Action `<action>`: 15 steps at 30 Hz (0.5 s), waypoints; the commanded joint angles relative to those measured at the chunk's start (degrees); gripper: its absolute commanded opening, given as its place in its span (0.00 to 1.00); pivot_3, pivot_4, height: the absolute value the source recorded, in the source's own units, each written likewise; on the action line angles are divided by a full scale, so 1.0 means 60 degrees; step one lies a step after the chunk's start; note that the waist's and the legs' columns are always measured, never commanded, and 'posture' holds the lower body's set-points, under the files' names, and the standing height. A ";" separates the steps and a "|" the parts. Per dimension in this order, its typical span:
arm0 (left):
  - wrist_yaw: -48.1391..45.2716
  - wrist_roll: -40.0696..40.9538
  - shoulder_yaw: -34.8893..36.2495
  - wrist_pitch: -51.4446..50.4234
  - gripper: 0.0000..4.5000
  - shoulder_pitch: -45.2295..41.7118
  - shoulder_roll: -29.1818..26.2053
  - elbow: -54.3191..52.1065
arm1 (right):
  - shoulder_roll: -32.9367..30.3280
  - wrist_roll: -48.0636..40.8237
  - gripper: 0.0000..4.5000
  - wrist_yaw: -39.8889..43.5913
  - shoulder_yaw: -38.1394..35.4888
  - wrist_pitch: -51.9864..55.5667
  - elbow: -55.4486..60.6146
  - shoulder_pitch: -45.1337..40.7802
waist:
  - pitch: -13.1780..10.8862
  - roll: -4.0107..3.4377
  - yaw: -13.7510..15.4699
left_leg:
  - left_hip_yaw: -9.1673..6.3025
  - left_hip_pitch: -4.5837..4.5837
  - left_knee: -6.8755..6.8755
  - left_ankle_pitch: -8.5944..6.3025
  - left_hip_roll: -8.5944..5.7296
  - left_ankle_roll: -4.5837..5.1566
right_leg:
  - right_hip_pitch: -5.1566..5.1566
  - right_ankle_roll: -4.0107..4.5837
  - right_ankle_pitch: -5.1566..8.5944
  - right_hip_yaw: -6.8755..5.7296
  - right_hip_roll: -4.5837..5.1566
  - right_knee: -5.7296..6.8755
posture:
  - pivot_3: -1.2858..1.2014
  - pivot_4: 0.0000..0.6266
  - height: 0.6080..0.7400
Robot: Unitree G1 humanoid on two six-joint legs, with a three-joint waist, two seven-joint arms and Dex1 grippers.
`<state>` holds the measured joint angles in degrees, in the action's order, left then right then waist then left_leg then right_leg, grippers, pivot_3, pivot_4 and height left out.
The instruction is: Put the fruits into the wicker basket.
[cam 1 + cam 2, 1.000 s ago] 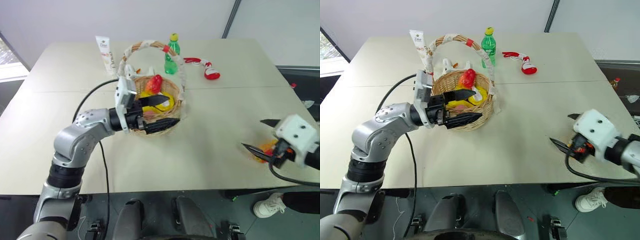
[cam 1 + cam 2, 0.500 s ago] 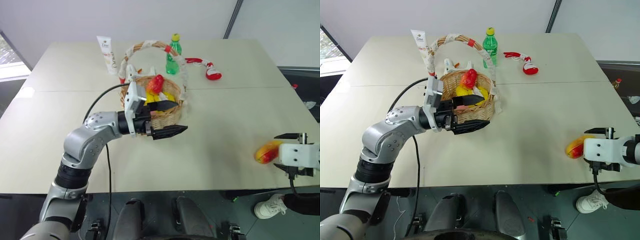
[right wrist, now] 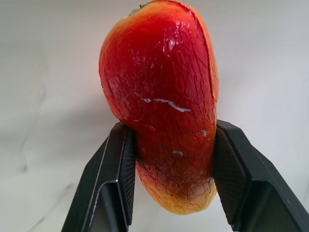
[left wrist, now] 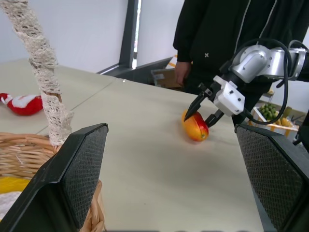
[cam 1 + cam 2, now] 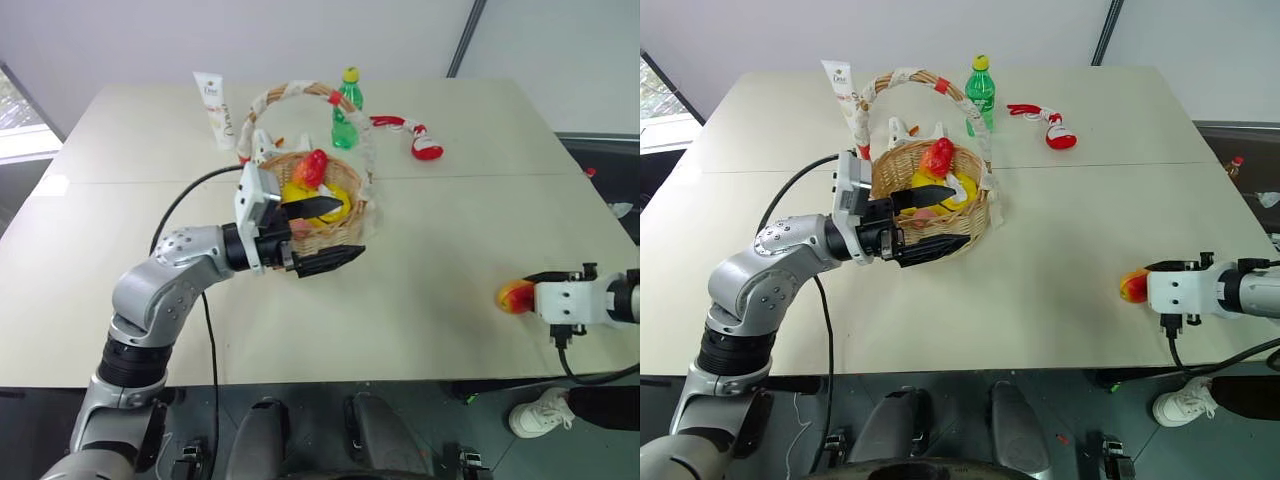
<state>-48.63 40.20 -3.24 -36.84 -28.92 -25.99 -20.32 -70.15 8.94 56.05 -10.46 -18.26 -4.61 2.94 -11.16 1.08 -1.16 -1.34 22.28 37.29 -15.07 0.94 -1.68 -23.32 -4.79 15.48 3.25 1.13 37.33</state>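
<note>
On the left side of the table (image 5: 430,250), the left gripper (image 5: 335,232) has its fingers wide apart at the wicker basket (image 5: 335,235), which holds fruits (image 5: 312,168). Near the right edge, the right gripper (image 3: 169,164) is clamped on a mango (image 3: 161,96) lying on the table.

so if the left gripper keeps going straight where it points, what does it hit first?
Probably nothing nearby: the open left gripper looks across bare beige tabletop. Off its path lies the red-orange toy mango, clamped by the right gripper; depth is unclear.
</note>
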 commanded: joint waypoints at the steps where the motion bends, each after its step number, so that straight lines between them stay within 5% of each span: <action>1: -0.0290 0.0164 0.0616 0.0205 1.00 0.0175 -0.0459 -0.0154 | 0.0324 -0.1327 0.41 0.0059 -0.0676 0.1180 0.1764 -0.0343 | 0.0000 0.0000 -0.0019 | -0.0001 0.0000 0.0000 0.0000 0.0001 0.0000 | 0.0000 0.0000 0.0000 0.0000 -0.0001 0.0000 | 0.52 0.24 1.00; 8: -0.1120 0.0147 0.2260 0.0335 1.00 0.0978 -0.2191 0.0696 | 0.2555 -0.4812 0.41 -0.0892 0.0859 0.5569 0.5824 -0.3547 | -0.0007 0.0011 -0.0222 | -0.0054 -0.0005 0.0003 0.0000 0.0015 -0.0001 | -0.0001 0.0002 0.0000 -0.0012 -0.0009 0.0023 | 0.52 0.24 1.00; 15: -0.1070 -0.0098 0.2905 0.0597 1.00 0.1485 -0.2886 0.0838 | 0.6418 -0.3849 0.41 -0.2715 0.3774 0.6947 0.4988 -0.7108 | -0.0010 0.0010 -0.0123 | -0.0063 0.0027 -0.0003 0.0002 0.0022 -0.0004 | -0.0032 0.0008 0.0000 -0.0039 0.0017 0.0028 | 0.52 0.24 1.00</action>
<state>-55.48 39.39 12.57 -34.39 -19.95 -42.73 -13.61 -34.06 -17.39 43.16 9.99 22.72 27.37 -36.90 -11.21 1.13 -1.90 -1.72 22.45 37.27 -15.06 1.02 -1.71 -23.52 -4.74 15.48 2.96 1.42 37.51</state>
